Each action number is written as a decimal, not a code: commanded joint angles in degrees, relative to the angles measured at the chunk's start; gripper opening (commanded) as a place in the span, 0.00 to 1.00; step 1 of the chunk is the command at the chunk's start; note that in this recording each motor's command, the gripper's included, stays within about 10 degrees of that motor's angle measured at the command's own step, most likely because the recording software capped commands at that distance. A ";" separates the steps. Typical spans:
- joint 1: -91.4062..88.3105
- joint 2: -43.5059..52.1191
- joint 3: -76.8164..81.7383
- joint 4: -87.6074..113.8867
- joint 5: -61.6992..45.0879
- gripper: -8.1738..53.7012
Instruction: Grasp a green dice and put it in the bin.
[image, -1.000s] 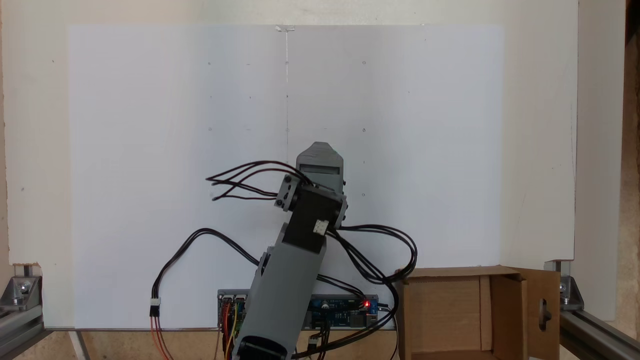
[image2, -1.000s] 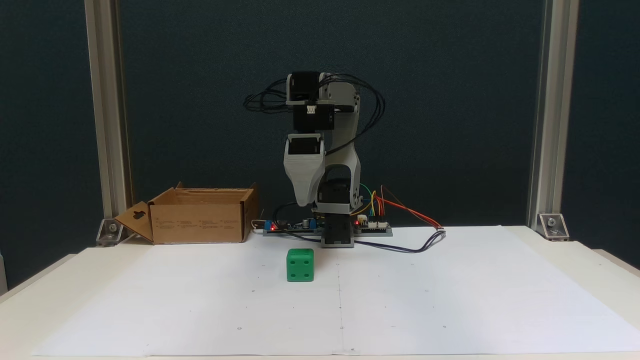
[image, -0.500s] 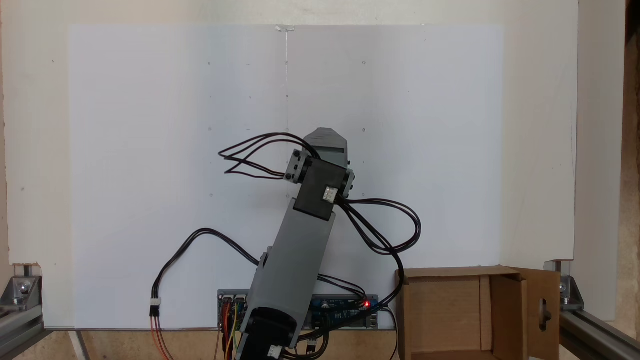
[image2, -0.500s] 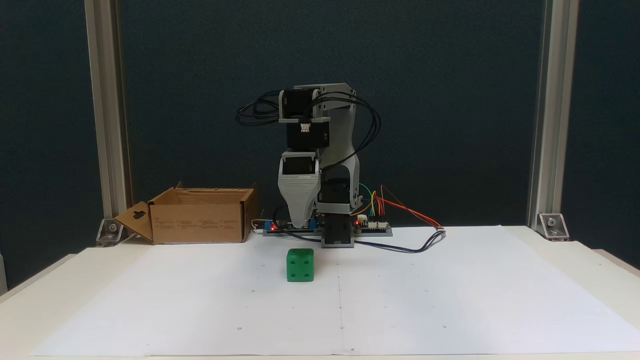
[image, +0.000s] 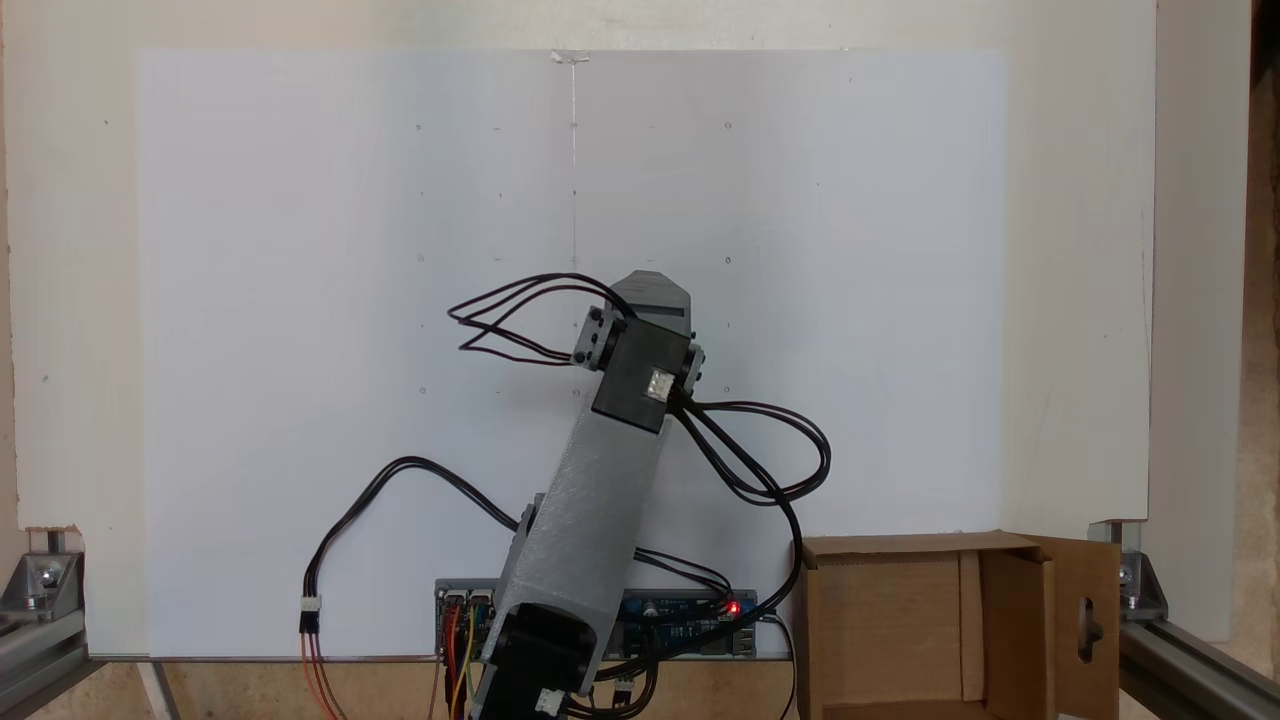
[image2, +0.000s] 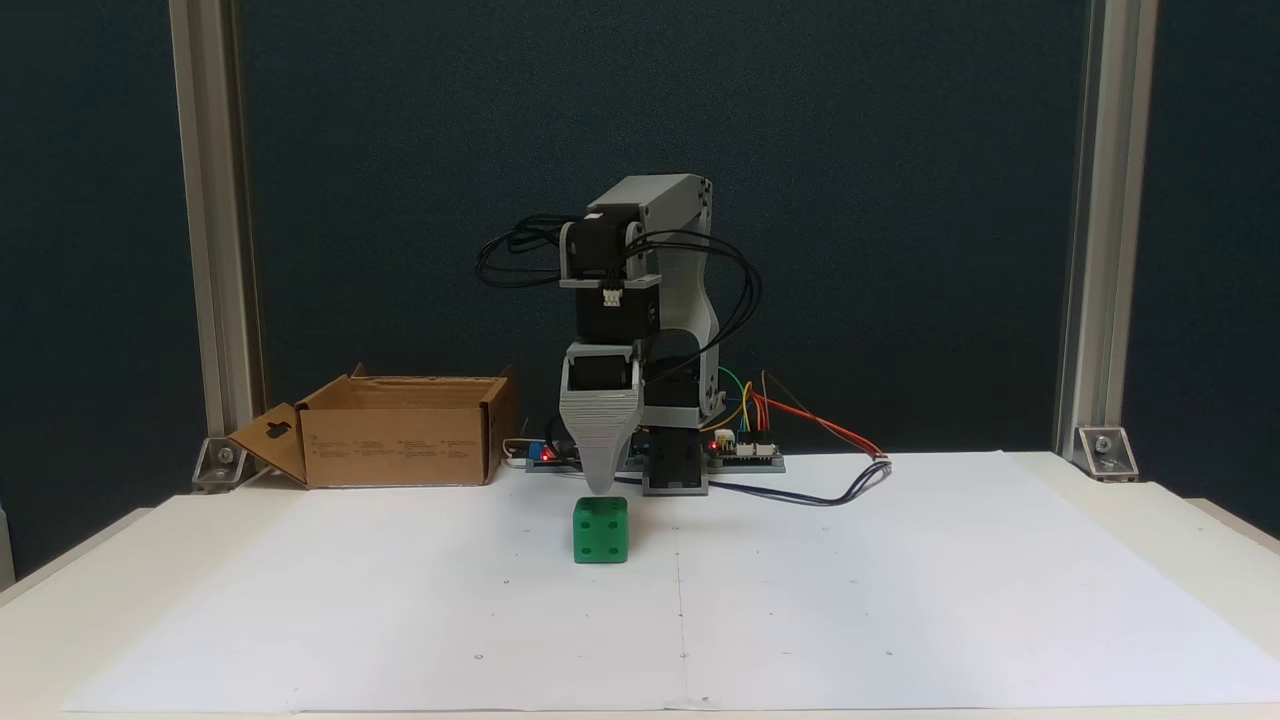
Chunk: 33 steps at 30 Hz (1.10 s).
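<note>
The green dice (image2: 600, 530) rests on the white paper near the table's middle, a face with several pips turned to the camera. My gripper (image2: 598, 488) points straight down, its grey tip just above the dice's top face. A single jaw shows, so I cannot say how far the jaws are spread. From above, the gripper's grey housing (image: 652, 292) and the arm cover the dice. The bin (image2: 400, 445) is a brown cardboard box standing at the left by the arm's base; in the view from above the bin (image: 810, 620) sits at the bottom right with its flaps up.
Circuit boards (image2: 745, 455) with coloured wires lie beside the arm's base (image2: 675, 470). Black cables (image: 760, 470) loop out from the arm. Aluminium posts (image2: 1085, 230) stand at both back corners. White paper (image2: 900, 600) covers the table.
The arm has leaned forward and the gripper has come down, from well above the dice to just over its top. The dice and the bin have not moved.
</note>
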 joint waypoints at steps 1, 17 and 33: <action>0.18 0.09 -0.53 -0.53 -4.22 0.85; 0.44 -2.02 0.62 -4.48 -5.27 0.85; 2.20 -4.04 1.67 -5.80 -6.33 0.85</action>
